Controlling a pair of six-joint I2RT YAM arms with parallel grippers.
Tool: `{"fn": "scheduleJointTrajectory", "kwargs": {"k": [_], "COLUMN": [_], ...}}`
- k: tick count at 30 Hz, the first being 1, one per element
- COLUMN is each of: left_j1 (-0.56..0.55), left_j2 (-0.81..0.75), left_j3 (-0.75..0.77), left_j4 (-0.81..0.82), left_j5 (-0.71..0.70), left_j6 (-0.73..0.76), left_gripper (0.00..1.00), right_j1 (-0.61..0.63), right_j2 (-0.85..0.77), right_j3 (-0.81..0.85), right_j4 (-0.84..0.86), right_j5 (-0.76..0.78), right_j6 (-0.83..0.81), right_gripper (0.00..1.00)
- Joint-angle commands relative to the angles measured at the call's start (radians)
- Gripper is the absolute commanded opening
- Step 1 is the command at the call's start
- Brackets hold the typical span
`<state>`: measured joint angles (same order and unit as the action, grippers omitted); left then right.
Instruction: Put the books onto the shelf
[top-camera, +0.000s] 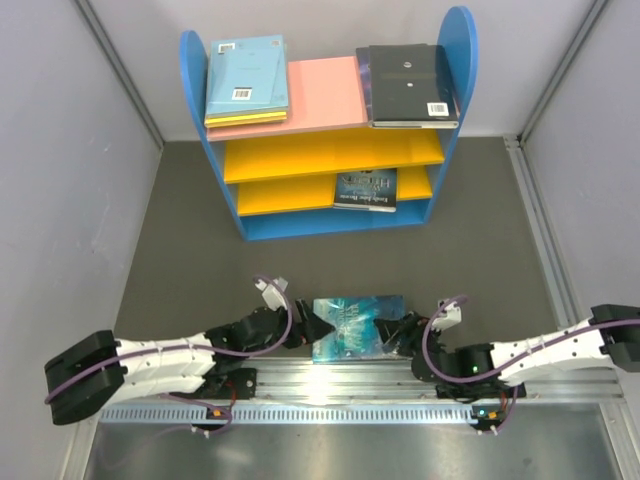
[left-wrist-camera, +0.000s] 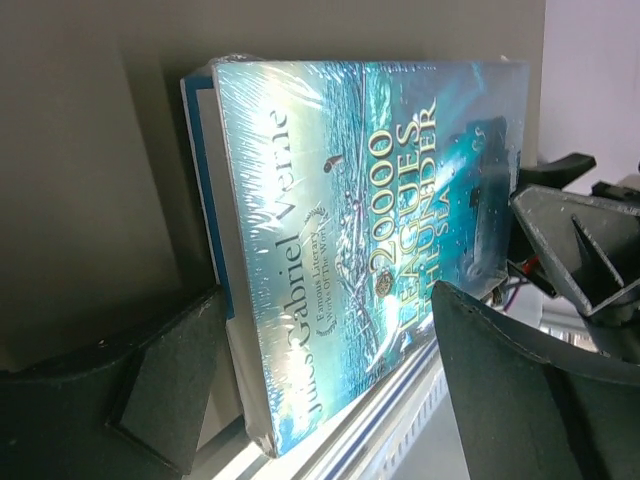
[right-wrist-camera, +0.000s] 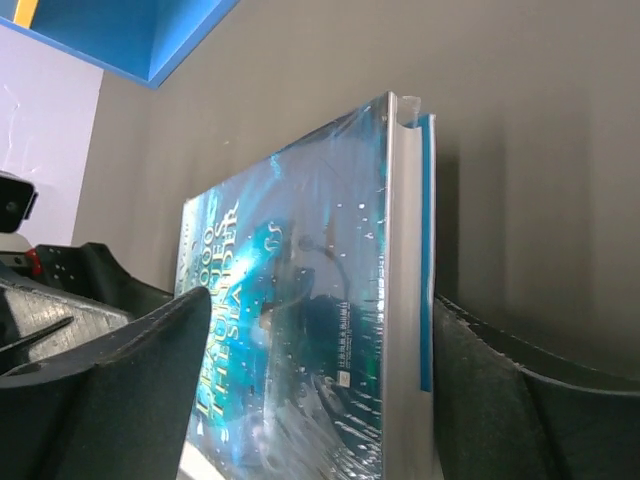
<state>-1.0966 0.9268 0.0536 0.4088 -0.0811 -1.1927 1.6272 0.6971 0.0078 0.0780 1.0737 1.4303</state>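
Observation:
A teal book (top-camera: 352, 325) in shiny wrap lies at the table's near edge, partly over the metal rail. My left gripper (top-camera: 318, 330) stands open around its left edge, and in the left wrist view the teal book (left-wrist-camera: 340, 220) sits between the fingers of that gripper (left-wrist-camera: 330, 300), the left one right up against its back cover. My right gripper (top-camera: 392, 335) is open around the right edge. In the right wrist view the teal book (right-wrist-camera: 310, 220) sits between the jaws of that gripper (right-wrist-camera: 322, 300), one finger (right-wrist-camera: 500, 390) close by its back cover. The shelf (top-camera: 455, 60) stands at the back.
On the pink top board lie a light blue book (top-camera: 247, 78) over a yellow one (top-camera: 245, 118), and a black book (top-camera: 407, 85). A dark book (top-camera: 365, 190) lies on the lower yellow board. An aluminium rail (top-camera: 350, 385) runs along the near edge. Grey walls close in both sides.

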Motion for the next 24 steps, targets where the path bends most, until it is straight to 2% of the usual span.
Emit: {"fn": "scheduleJointTrajectory", "kwargs": {"k": [1,2,3,5,6,9,10,14,17,21,24], "left_j1": [-0.042,-0.04,-0.042,-0.04,-0.04,-0.042,-0.039,-0.039,-0.023,-0.002,0.001], "left_j2": [0.05,0.067,0.075,0.096,0.099,0.098,0.093,0.034,0.023,0.046,0.069], "left_j3": [-0.006,-0.001,0.002,0.014,0.017,0.052,0.064,0.147,0.193,0.232,0.247], "left_j4": [0.122,0.127,0.134,0.139,0.139,0.087,0.037,-0.089,-0.148,-0.151,-0.145], "left_j5": [0.231,0.23,0.228,0.221,0.216,0.179,0.161,0.109,0.095,0.112,0.116], "left_j6": [-0.09,-0.091,-0.093,-0.091,-0.087,-0.061,-0.05,0.016,0.056,0.079,0.081], "left_gripper": [0.88,0.88,0.88,0.87,0.87,0.87,0.87,0.88,0.89,0.89,0.89], "right_j1": [0.037,0.036,0.036,0.037,0.036,0.036,0.036,0.036,0.037,0.036,0.036], "right_j2": [0.073,0.087,0.099,0.091,0.066,-0.036,-0.068,-0.238,-0.309,-0.305,-0.23], "right_j3": [-0.143,-0.147,-0.146,-0.14,-0.135,-0.114,-0.106,-0.069,-0.052,-0.045,-0.031], "right_j4": [0.715,0.73,0.74,0.73,0.718,0.616,0.553,0.488,0.463,0.477,0.482], "right_j5": [-0.089,-0.092,-0.095,-0.106,-0.11,-0.153,-0.171,-0.325,-0.455,-0.572,-0.607], "right_j6": [0.013,0.013,0.012,-0.002,-0.016,-0.071,-0.099,-0.328,-0.398,-0.421,-0.401], "right_gripper": [0.7,0.67,0.55,0.4,0.22,0.0,0.0,0.0,0.0,0.0,0.0]}}
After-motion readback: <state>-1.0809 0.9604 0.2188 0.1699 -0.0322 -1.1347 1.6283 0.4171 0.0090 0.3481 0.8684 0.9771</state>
